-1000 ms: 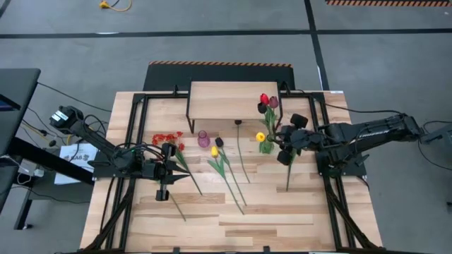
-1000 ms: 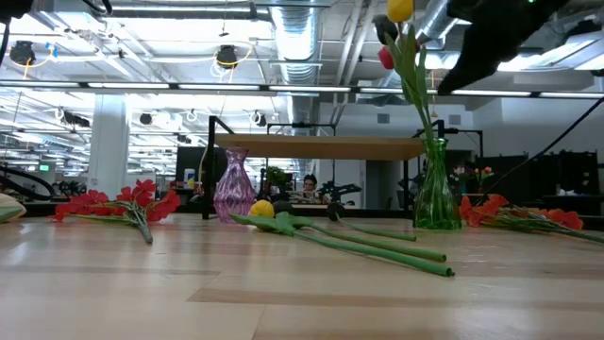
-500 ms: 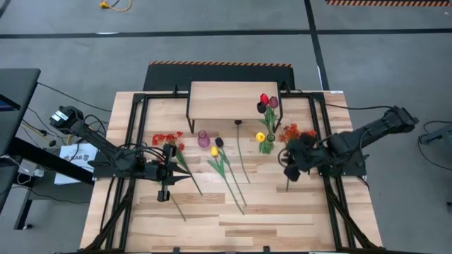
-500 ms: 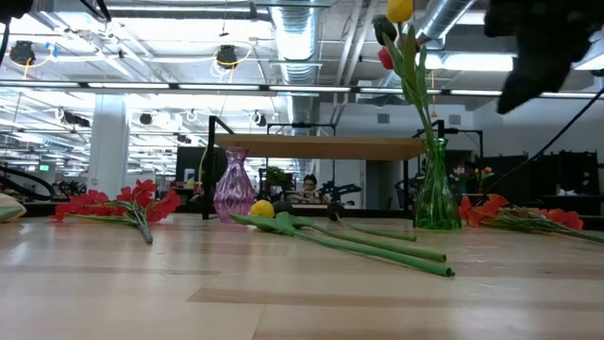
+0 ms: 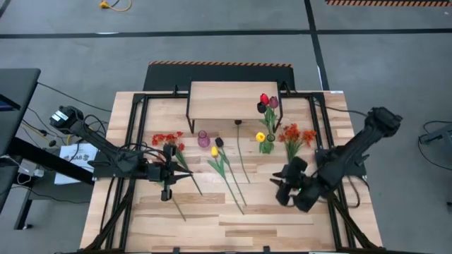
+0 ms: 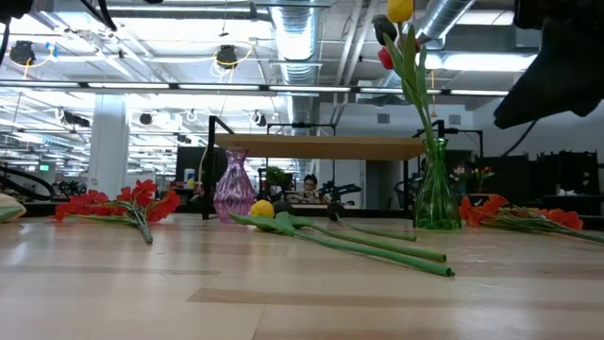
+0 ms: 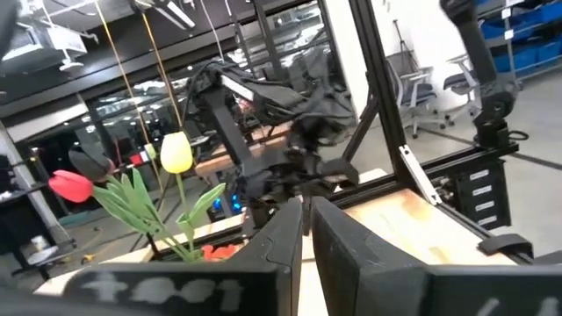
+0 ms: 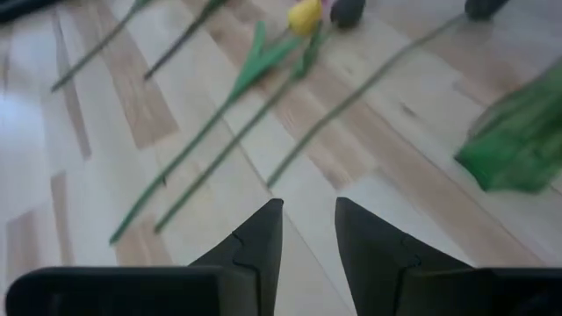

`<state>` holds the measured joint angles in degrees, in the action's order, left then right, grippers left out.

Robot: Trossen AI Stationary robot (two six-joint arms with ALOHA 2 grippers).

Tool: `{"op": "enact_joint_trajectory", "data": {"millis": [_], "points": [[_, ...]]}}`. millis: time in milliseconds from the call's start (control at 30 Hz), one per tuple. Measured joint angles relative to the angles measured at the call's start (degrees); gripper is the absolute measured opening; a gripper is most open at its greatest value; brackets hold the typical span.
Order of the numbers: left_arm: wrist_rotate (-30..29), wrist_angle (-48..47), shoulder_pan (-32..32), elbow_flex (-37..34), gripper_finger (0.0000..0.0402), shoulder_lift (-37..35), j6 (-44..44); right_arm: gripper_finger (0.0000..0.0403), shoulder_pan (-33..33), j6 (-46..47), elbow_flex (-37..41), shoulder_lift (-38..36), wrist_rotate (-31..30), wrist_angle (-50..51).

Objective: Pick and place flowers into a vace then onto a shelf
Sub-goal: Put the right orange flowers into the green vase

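A wood-plank table [image 5: 233,219] stands on a grey floor, with a bright workshop showing beyond it in the low view; at its far edge sits the low shelf [image 5: 222,101], bare on top. Just in front of the shelf's right end a green vase [image 6: 435,196] stands upright and holds red, maroon and yellow tulips [image 6: 397,33]; a small purple vase [image 6: 233,185] stands further left, empty. The flowers not yet placed lie flat on the table: a yellow tulip and a dark tulip [image 5: 219,151] with long stems in the middle, a red spray [image 5: 167,140] to the left, an orange-red spray [image 5: 296,134] just right of the green vase.

The right gripper [image 5: 284,190] hovers above the table to the right of the middle stems, its fingers [image 8: 263,230] slightly apart with nothing between them, looking down on the loose stems. The left gripper [image 5: 166,191] hovers high beside the red spray's stem, fingers together, seemingly holding nothing.

The next step is probably picking up another stem; the right gripper should open wider, come down square across a single stem near its middle, clear of the neighbouring stem; a thin stem can roll or slip out, so close fully before lifting; then lift high enough to clear the tulips already standing in the green vase.
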<state>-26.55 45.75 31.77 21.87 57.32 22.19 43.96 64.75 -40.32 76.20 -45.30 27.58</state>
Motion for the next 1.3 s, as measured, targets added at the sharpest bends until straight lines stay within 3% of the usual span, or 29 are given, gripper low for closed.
{"op": "enact_joint_trajectory", "data": {"millis": [200,300,433,600,733,1067,1300], "points": [[0.8,2.2,0.0,1.4,0.0016,0.0,-5.3,0.0099,1.4,0.3,0.0,10.3,-7.7,-10.2],[3.1,-2.1,0.0,4.1,0.0016,-0.1,-11.3,0.0099,1.4,0.8,0.0,13.6,-8.0,-11.9],[11.8,-11.6,0.0,6.5,0.0016,0.4,-16.1,0.0099,1.4,3.4,0.0,15.7,-8.0,-11.6],[15.4,-13.6,0.2,6.1,0.0016,1.7,-22.3,0.0099,1.5,4.3,0.0,16.9,-6.3,-11.7],[14.4,-16.4,0.4,5.0,0.0016,2.4,-24.9,0.0099,2.4,6.0,0.0,16.9,-5.9,-11.6],[1.2,-15.9,0.4,4.9,0.0016,0.4,-17.9,0.0099,5.5,9.9,0.0,16.9,-6.2,-11.4],[9.6,-14.2,0.3,4.9,0.0016,3.2,-17.9,0.0099,6.6,10.8,0.0,17.9,-7.3,-10.2]]}}
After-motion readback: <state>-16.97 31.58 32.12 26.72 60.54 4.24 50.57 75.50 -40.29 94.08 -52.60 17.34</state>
